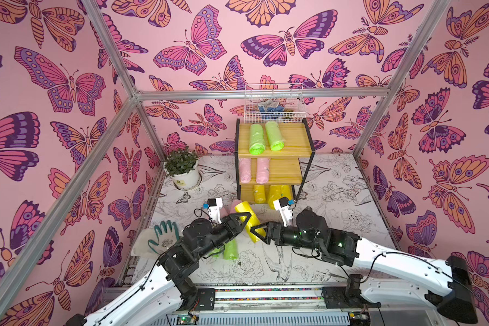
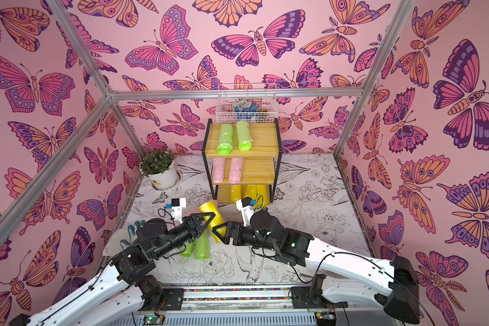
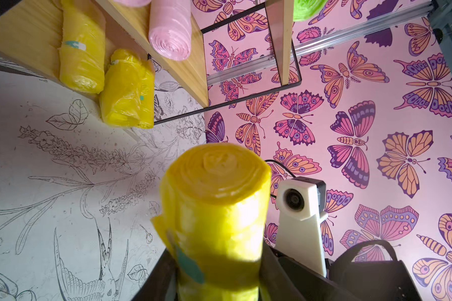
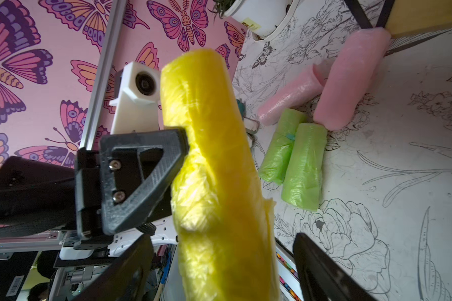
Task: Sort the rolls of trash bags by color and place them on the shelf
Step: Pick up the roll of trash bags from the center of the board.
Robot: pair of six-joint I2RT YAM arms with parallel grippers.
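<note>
I'm passing the yellow roll (image 1: 244, 209), pinched in the left tool (image 1: 245, 223), to the right tool (image 1: 259, 232), gaping around it and probably closing next.

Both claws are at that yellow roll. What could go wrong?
The left gripper clamps the held yellow roll; the right gripper stands open around it, so an early release could drop it. On the shelf's bottom board a stored yellow roll overhangs the edge; another might push it off.

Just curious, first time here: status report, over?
Left gripper shut on yellow roll. Right gripper open around same roll. Pink roll lies by shelf foot.
</note>
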